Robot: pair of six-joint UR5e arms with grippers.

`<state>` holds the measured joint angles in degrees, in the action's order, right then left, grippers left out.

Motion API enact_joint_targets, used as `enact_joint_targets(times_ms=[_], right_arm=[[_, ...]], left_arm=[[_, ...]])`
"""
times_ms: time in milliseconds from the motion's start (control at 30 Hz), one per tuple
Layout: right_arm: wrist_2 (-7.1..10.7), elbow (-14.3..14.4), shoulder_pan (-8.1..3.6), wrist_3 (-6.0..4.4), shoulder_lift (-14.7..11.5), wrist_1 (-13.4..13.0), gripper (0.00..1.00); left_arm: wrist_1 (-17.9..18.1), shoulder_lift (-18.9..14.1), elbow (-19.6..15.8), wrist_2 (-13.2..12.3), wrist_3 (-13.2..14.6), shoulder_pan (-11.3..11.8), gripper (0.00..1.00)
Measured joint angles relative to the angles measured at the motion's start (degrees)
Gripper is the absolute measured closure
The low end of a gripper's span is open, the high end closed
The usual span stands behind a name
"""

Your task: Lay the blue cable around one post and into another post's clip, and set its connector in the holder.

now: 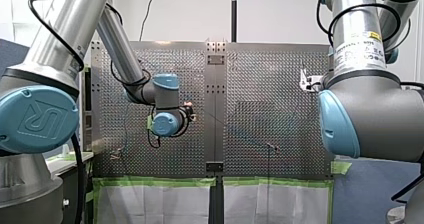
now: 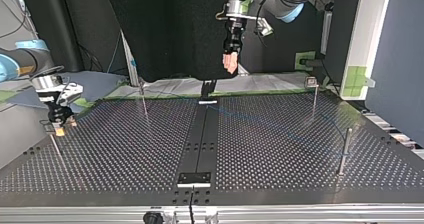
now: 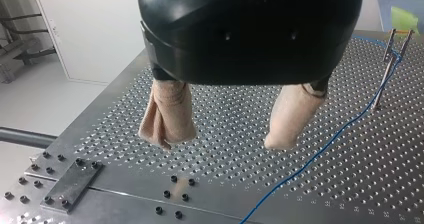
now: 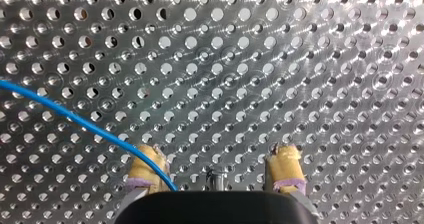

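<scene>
Yellow pads of my right gripper stand wide apart, pinching nothing, near the table's edge at the top view's left; the blue cable crosses one pad and slants away (touching or not, I cannot tell). Farther off, my left gripper hangs spread and empty high above, the cable running beneath toward a clip post, so my right arm seems nearer.

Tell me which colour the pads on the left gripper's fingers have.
Beige. The pads of my left gripper show best in the left wrist view.
</scene>
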<state>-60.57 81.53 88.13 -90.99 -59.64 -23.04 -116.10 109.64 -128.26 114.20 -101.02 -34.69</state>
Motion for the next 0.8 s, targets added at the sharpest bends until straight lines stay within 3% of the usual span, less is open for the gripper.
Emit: enact_joint_targets(times_ms=[433,633,800], right_arm=[[-0.68,0.1,0.41,0.84,0.0,0.8,0.01],[-2.97,0.4,0.66,2.32,0.0,1.9,0.01],[-3.68,0.4,1.12,3.28,0.0,2.5,0.01]], left_arm=[[0.0,0.0,0.0,0.0,0.0,0.1,0.0],[-0.1,0.0,0.0,0.0,0.0,0.2,0.0],[-0.2,0.0,0.0,0.0,0.0,0.3,0.0]])
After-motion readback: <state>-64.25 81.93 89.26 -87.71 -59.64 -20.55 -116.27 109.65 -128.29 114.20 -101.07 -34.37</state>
